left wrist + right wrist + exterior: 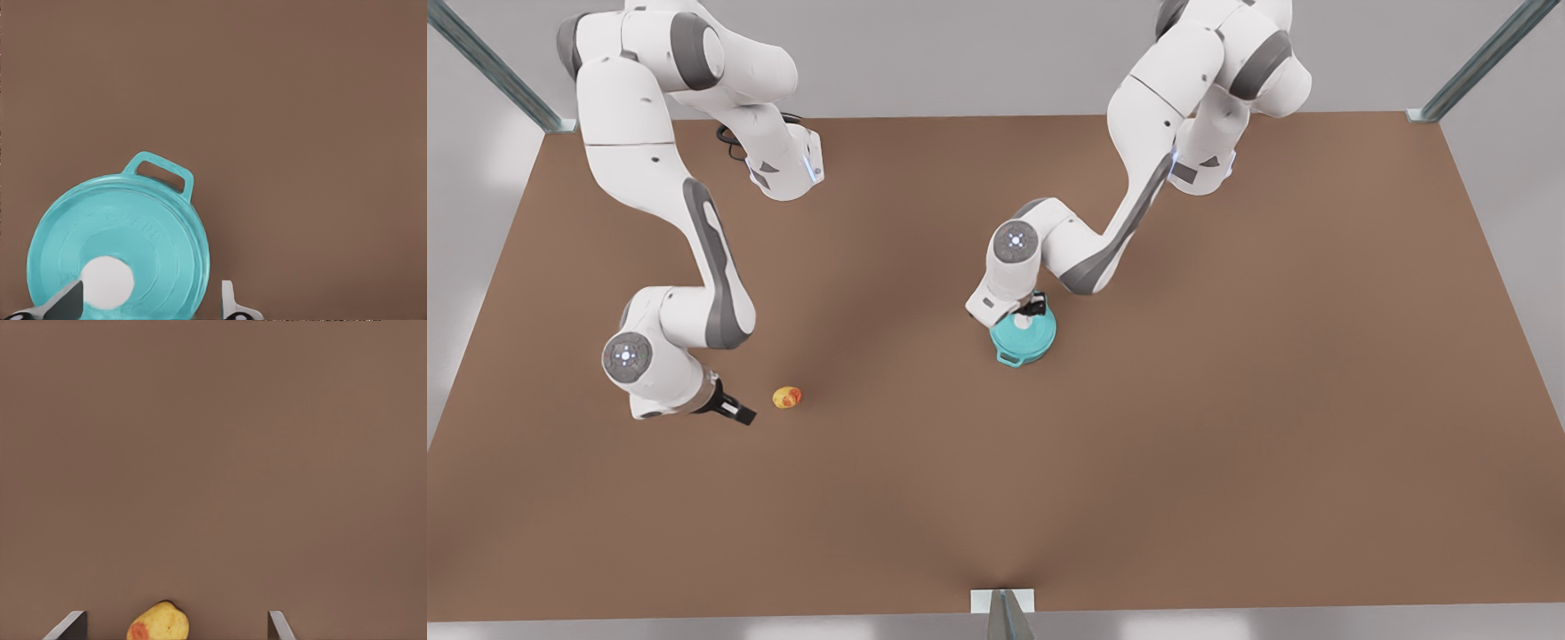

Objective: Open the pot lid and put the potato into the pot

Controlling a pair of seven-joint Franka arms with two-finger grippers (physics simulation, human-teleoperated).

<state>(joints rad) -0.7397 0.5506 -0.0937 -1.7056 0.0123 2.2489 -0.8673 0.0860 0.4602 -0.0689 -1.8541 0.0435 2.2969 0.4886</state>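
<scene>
On a bare brown table [1227,427], the right gripper [740,412] hangs just beside the potato [787,396], its fingers spread wide and empty; in the right wrist view the potato [158,623] sits between the two fingertips, nearer one than the other. Farther back, toward the middle of the table and well apart from the potato, the left gripper [1034,308] hovers over the pot lid [1028,334], which is seated on the pot [1010,359]. Its fingers [229,297] are open on either side of the white knob [107,282], gripping nothing.

The risks look plain: the knob sits off-centre between the fingers, so a closing pinch may glance off it and nudge the pot. The potato, a smooth, lumpy yellow oval with orange-red patches, could roll or squirt from flat pads. The lid is a flat, glossy teal disc with faint raised rings; one loop handle [160,173] juts from the pot's side.
</scene>
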